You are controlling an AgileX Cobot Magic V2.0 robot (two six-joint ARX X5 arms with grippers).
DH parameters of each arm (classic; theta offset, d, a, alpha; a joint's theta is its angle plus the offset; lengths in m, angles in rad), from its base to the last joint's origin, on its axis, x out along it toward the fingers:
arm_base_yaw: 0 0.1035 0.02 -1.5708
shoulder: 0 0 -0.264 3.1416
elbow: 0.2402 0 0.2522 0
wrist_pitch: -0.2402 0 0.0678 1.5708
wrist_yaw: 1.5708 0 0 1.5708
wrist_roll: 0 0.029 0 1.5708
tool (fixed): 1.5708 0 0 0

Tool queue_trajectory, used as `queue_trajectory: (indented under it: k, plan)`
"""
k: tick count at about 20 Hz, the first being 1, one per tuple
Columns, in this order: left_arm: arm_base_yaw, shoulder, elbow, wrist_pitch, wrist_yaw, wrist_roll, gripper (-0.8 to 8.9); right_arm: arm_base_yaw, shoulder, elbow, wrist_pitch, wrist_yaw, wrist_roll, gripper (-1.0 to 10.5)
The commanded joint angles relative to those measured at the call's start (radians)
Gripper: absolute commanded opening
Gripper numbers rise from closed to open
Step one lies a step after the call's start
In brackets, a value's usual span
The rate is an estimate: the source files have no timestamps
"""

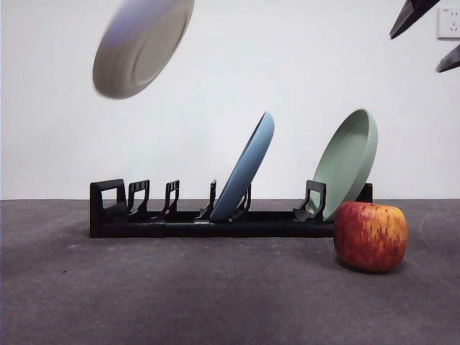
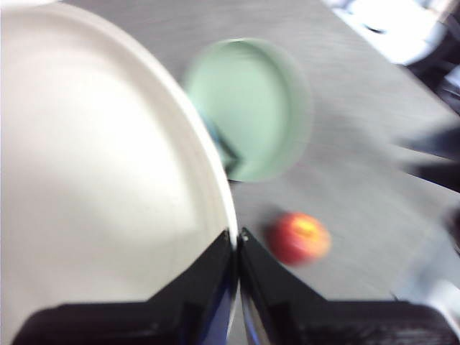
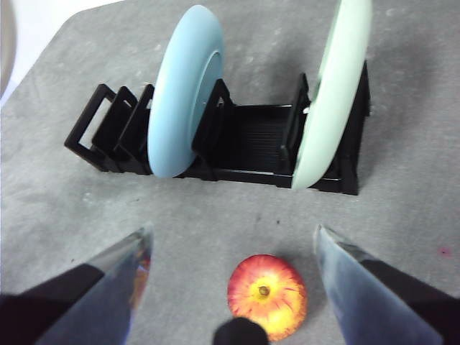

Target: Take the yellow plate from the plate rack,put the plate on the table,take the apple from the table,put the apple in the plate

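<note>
The cream yellow plate hangs tilted high in the air at the upper left, well above the black plate rack. My left gripper is shut on the yellow plate at its rim. The red and yellow apple rests on the table in front of the rack's right end. My right gripper is open and hovers above the apple, its jaws wide on either side; its black tips show at the front view's top right corner.
A light blue plate leans in the rack's middle slots and a sage green plate leans at its right end. A white wall with a socket stands behind the table.
</note>
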Motion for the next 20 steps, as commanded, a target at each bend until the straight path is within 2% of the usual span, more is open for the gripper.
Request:
queue_trajectory:
  k: [1, 3, 6, 9, 14, 20]
  plan:
    - [-0.047, -0.076, 0.006, -0.065, 0.001, 0.041, -0.08, 0.0, 0.002, 0.003, 0.006, 0.008, -0.002, 3.8]
    - [-0.1, -0.138, 0.006, -0.132, -0.035, 0.042, -0.08, 0.0, 0.002, 0.003, 0.006, 0.026, -0.002, 3.8]
    - [-0.195, -0.187, 0.006, -0.277, -0.192, 0.048, -0.08, 0.0, 0.002, 0.003, 0.006, 0.024, -0.002, 3.8]
    - [-0.337, -0.183, -0.019, -0.39, -0.343, 0.035, -0.08, 0.0, 0.001, 0.003, 0.006, 0.024, -0.002, 3.8]
    - [-0.566, -0.167, -0.255, -0.272, -0.598, -0.115, -0.08, 0.0, 0.001, 0.003, 0.006, 0.024, -0.002, 3.8]
    - [-0.632, -0.034, -0.533, 0.051, -0.626, -0.129, -0.08, 0.0, 0.001, 0.003, 0.005, 0.021, -0.001, 3.8]
